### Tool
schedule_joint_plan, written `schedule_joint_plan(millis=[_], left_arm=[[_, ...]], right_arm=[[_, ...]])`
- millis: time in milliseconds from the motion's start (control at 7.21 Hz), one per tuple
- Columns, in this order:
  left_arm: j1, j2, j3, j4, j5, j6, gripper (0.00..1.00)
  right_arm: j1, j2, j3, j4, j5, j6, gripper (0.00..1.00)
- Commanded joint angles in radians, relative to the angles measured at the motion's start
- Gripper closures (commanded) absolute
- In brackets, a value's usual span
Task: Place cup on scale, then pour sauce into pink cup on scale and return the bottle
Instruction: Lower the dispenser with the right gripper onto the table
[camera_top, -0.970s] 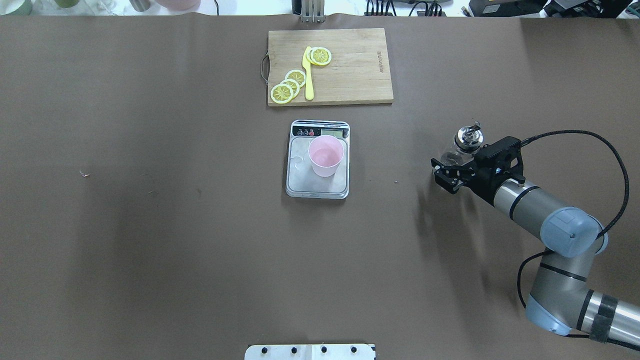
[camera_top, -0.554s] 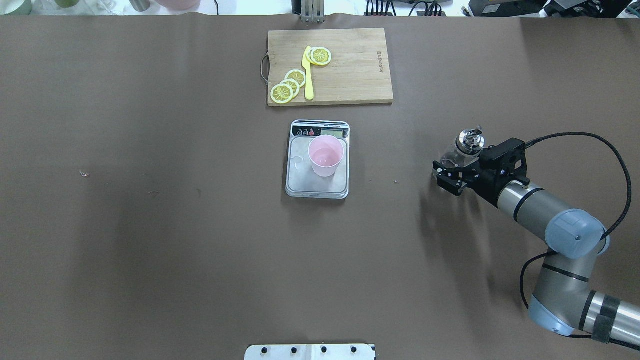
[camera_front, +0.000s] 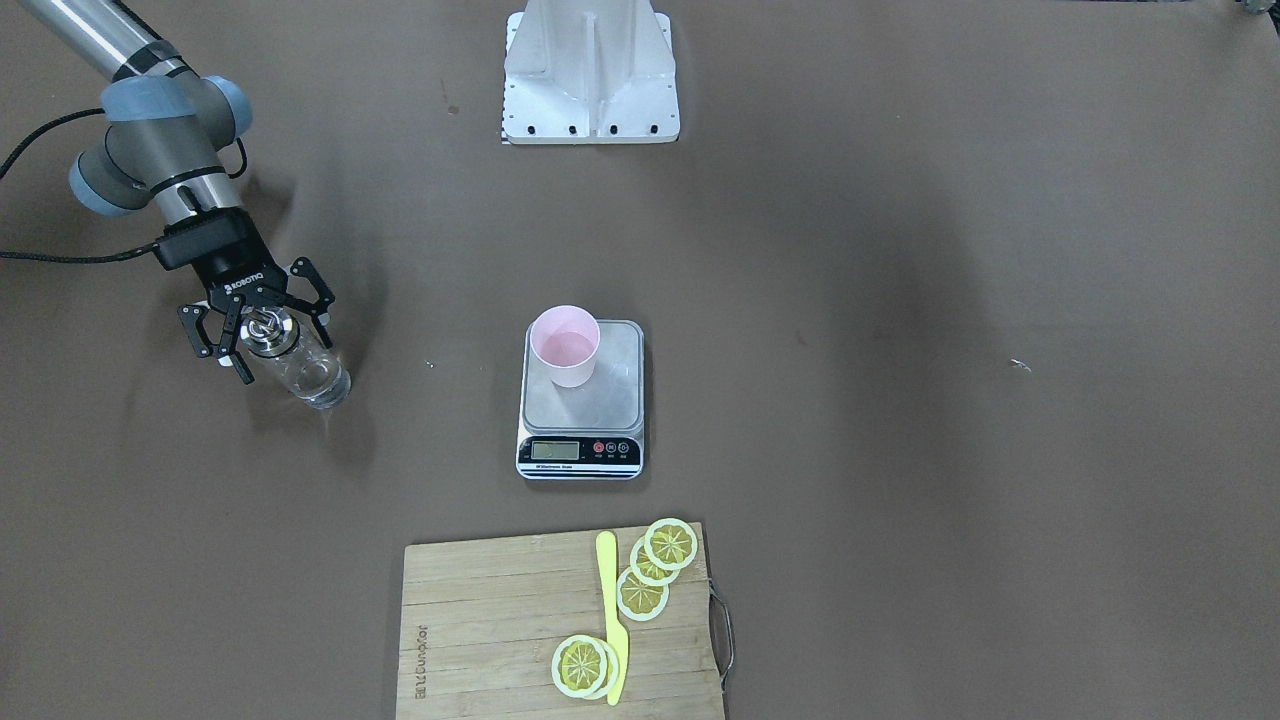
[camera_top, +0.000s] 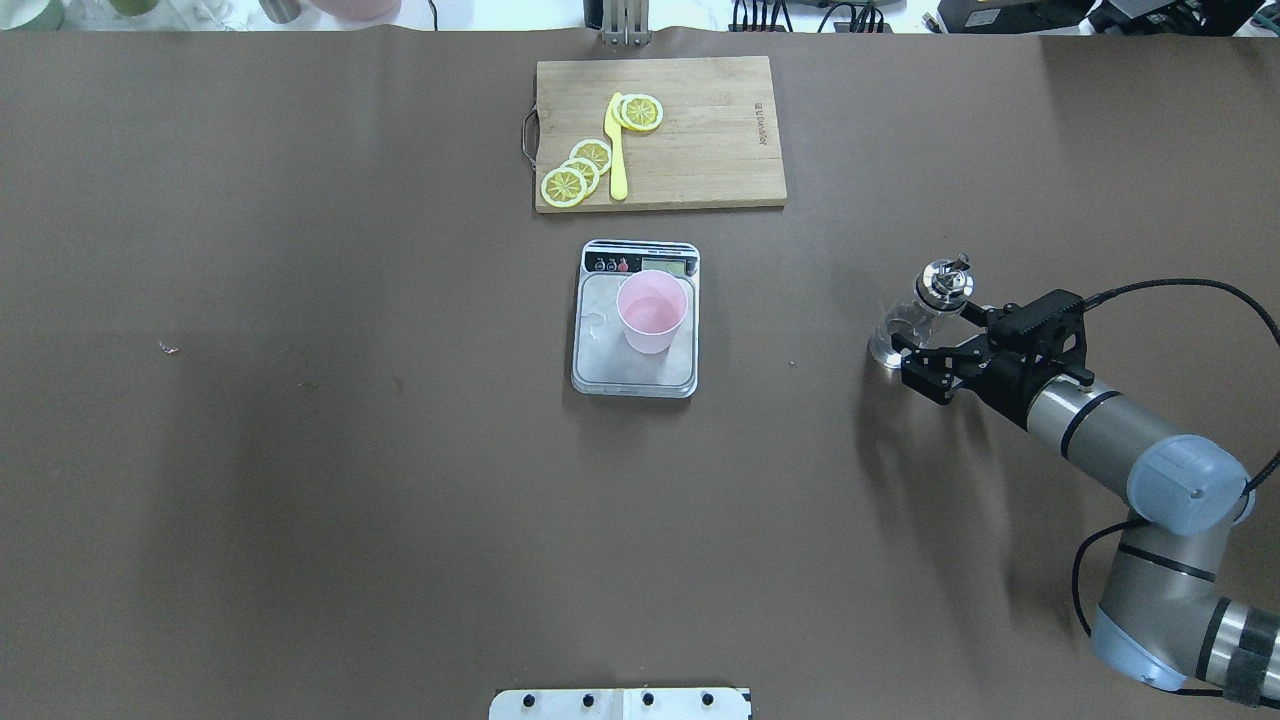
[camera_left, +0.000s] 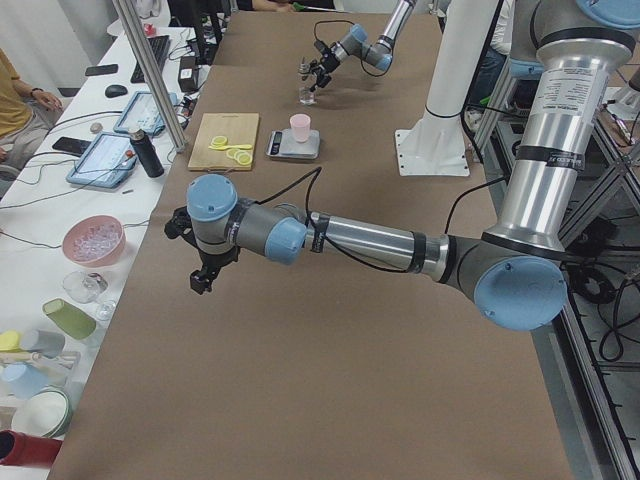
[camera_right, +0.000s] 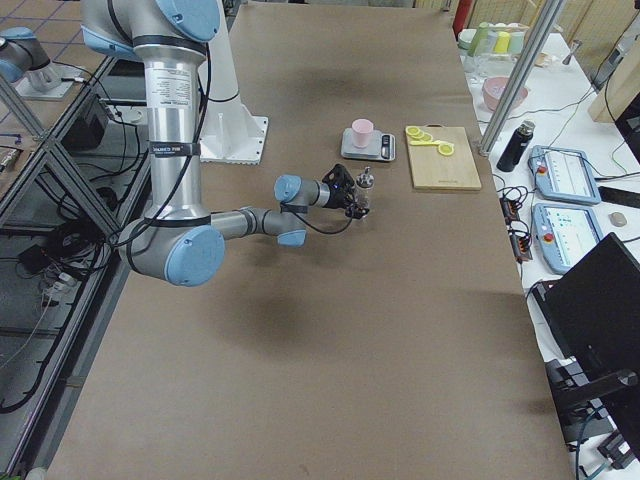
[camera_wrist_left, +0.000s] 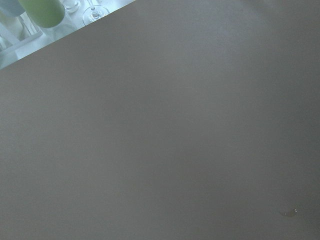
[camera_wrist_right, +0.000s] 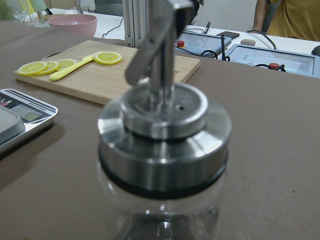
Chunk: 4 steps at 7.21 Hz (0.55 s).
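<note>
Retreating from the bottle (camera_top: 915, 318), right claw (camera_top: 920, 368) spread open, bottle upright on table (camera_top: 300, 450), cup (camera_top: 651, 312) unmoved on scale (camera_top: 605, 360).

A wooden cutting board (camera_top: 700, 140) lies on the brown desk (camera_top: 300, 450). On the board, a yellow knife (camera_top: 616, 150) lies with lemon slices on both sides: three overlapping ones (camera_top: 577, 172) toward the board's wire handle (camera_top: 527, 135), the others (camera_top: 641, 112) touching the knife's opposite edge.
</note>
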Motion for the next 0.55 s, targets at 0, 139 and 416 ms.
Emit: schedule_joint_plan(millis=[0,139,416], left_arm=[[0.000,0.001,0.000,0.000,0.000,-0.004,0.02],[0.000,0.001,0.000,0.000,0.000,-0.004,0.02],[0.002,0.001,0.003,0.000,0.000,-0.004,0.02]], right_arm=[[-0.048,-0.011,0.006,0.014,-0.060,0.000,0.01],[-0.071,-0.011,0.021,0.014,-0.085,0.000,0.01],[-0.114,-0.018,0.029,0.014,-0.137,0.002,0.01]])
